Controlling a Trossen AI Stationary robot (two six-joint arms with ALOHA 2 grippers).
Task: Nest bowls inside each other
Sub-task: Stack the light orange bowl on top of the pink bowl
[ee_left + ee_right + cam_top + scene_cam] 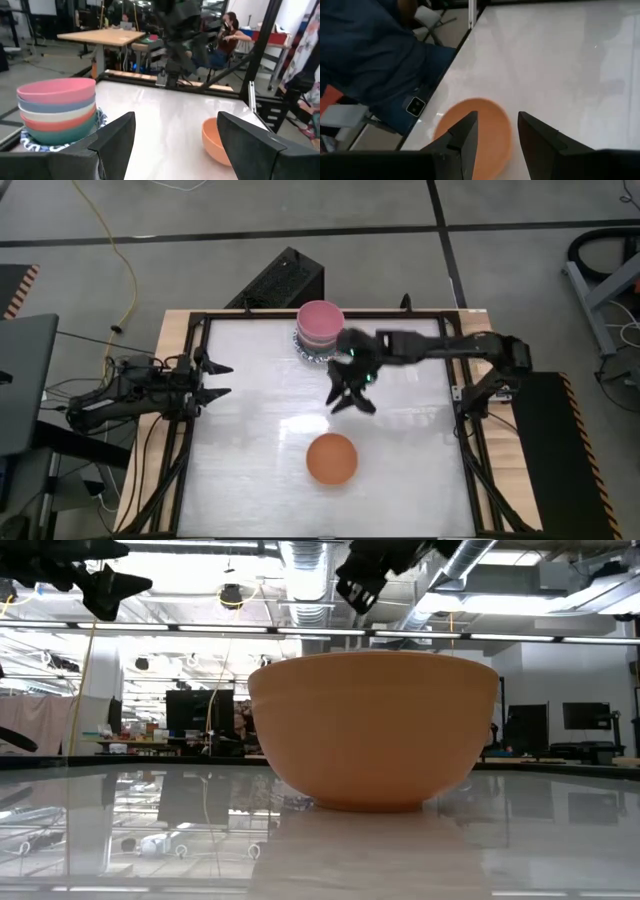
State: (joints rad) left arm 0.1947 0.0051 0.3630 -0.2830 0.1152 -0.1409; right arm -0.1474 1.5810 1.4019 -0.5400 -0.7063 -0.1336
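floor: grey concrete (520,205) with dark seams | cable: yellow cable (112,240) trailing at far left | ceiling: silver duct (305,565), strip lights | furniture: wooden desk (102,36), seated person (229,37)

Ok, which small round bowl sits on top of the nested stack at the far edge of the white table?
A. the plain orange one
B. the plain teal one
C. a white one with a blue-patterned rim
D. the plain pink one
D: the plain pink bowl tops the stack, while the plain orange bowl sits alone on the table.
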